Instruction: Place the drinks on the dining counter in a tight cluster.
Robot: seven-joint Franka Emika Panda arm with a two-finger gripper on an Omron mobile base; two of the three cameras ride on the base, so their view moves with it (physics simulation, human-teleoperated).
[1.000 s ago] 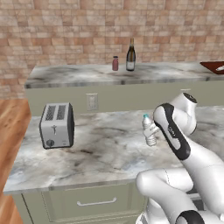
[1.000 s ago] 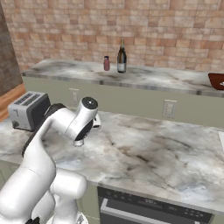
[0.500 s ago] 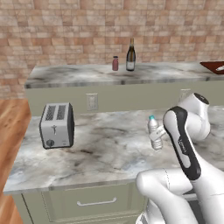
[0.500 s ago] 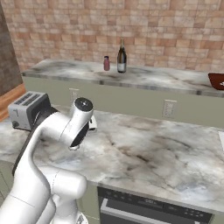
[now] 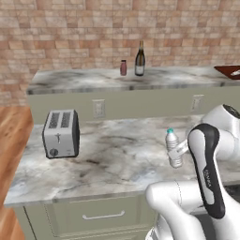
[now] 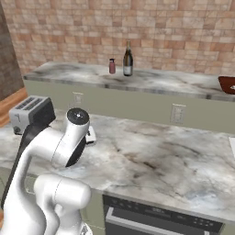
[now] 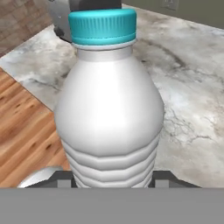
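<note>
The pincer (image 5: 180, 149) is gripping the small clear plastic water bottle with a teal cap (image 5: 173, 148) around its lower body, keeping it upright above the lower marble table (image 5: 117, 150). The tall dark wine bottle (image 5: 139, 59) and short maroon bottle (image 5: 123, 67) are standing close together on the raised marble dining table (image 5: 84, 79), apparently waiting for it to complete the cluster.

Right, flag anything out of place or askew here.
The water bottle is off on the lower worktop, upright in the gripper, while the wine bottle and maroon bottle stand together on the dining counter. Nothing spilled or tipped.
</note>
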